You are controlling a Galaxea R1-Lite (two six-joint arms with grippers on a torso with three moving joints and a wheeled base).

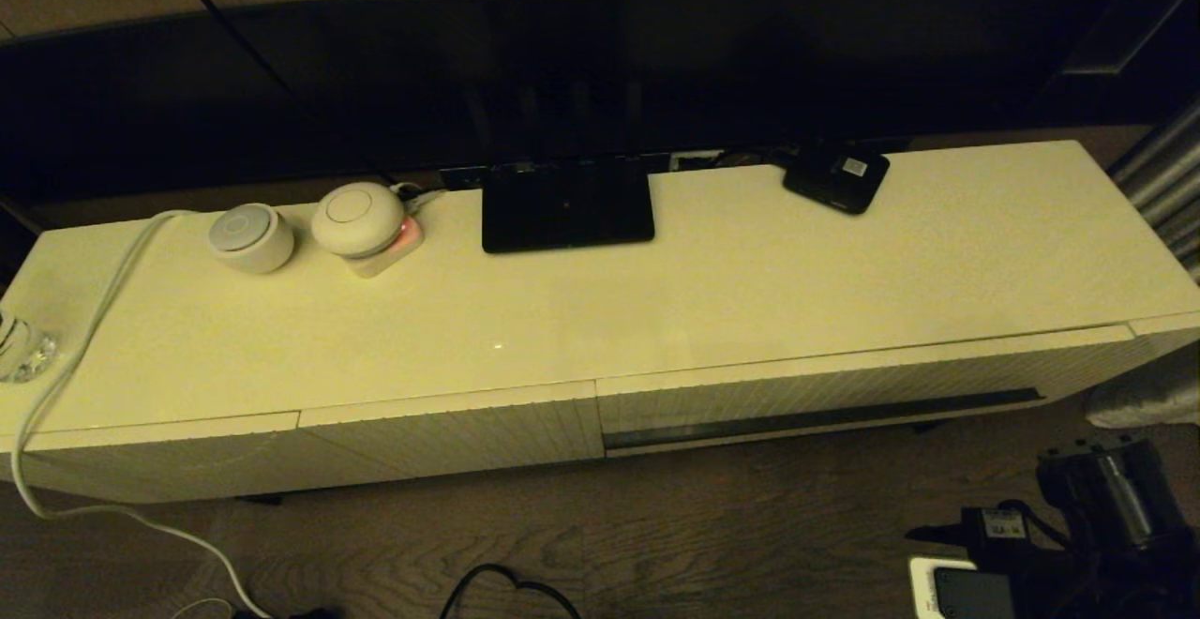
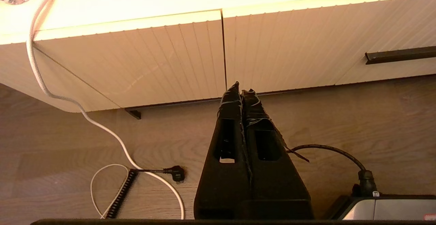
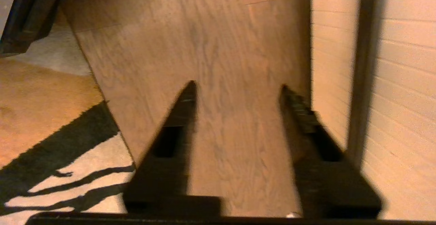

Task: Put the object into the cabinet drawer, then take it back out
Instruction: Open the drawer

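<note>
**Drawer closed, umbrella out of sight, both end effectors empty**

The right end effector [image 3: 238, 92] has its two fingers spread wide with nothing between them. It hangs low over the wood floor [image 3: 218, 47], with the drawer [image 1: 844, 394] front and its dark slot [image 3: 364, 64] just beside it. That placement looks like a set-up for hooking the slot, which seems to serve as the pull. In the head view the right arm shows only at the lower right corner.

The left end effector [image 2: 241, 90] is pressed closed on nothing, pointing at the seam between two ribbed fronts. It appears parked rather than working.

The drawer sits flush with the cabinet, so nothing inside can be seen. The umbrella appears in no view; whether it lies inside the drawer or elsewhere cannot be told.

On the desk [image 1: 750, 291], pushed to the back edge and so away from the front: two round white devices [image 1: 251, 236], one black plate [image 1: 566, 204], one black box [image 1: 836, 175] with a white label. A glass object [image 1: 21, 349] stands at the left end. One white cable [image 1: 84, 338] drops over the edge to the floor. Three ribbed fronts are seen, only one slotted.
</note>
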